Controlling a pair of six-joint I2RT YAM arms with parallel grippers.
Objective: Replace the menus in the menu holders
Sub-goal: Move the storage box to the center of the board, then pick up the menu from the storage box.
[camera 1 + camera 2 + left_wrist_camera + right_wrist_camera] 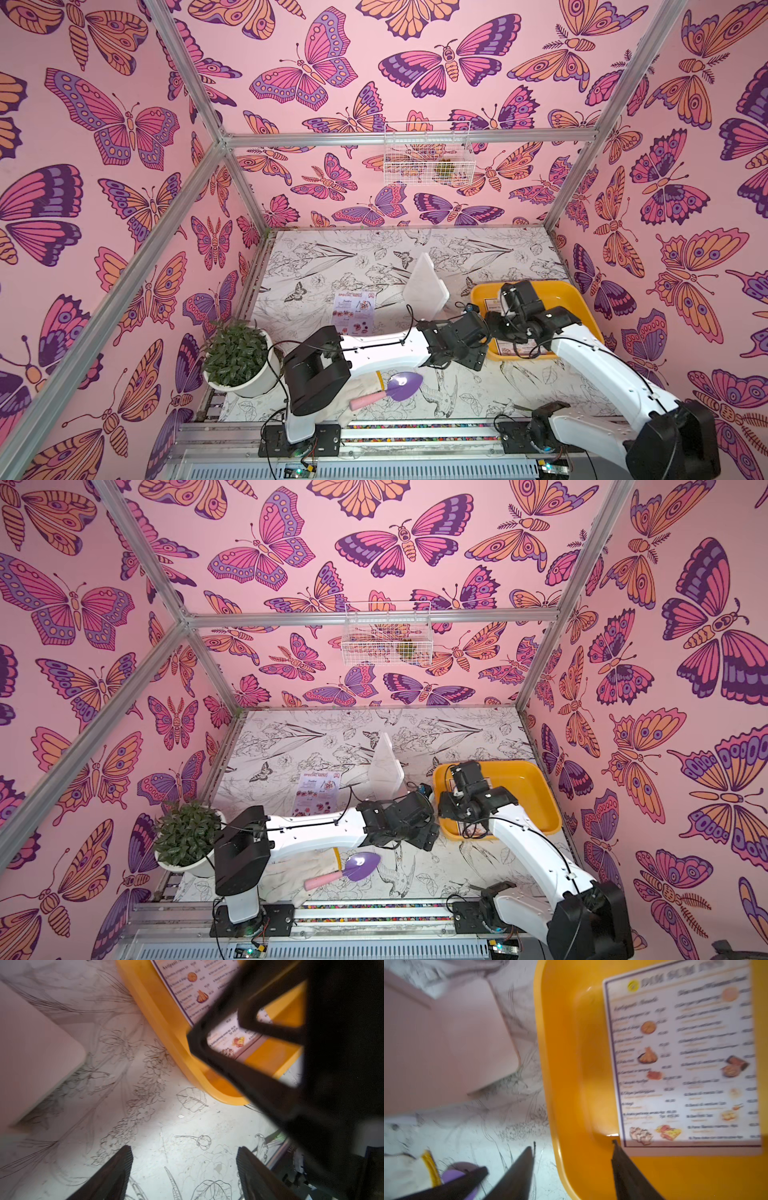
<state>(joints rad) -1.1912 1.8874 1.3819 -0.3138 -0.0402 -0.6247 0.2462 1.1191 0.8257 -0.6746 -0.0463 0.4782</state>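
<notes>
By counter's (519, 257) right edge, DIM SUM INN menu (683, 1064) in yellow tray (571, 1064); Special Menu (354, 309) loose mid-counter, menu holder (424, 286) blank, left pincer (184, 1148) and right pincer (573, 1145) wide, nothing held.

Pink walls (104, 199) are closing in the scene at the back and on both sides, with big butterflies in purple, orange and magenta spreading over them. An aluminium frame (311, 139) is running up the corners and across the back wall, and a white wire basket (428, 153) is hanging from its crossbar. Below, a white table (332, 257) is showing line drawings of flowers, leaves and birds. A potted plant (237, 353) is standing at its near left corner. Soft, even light is filling the space, casting only faint shadows.
</notes>
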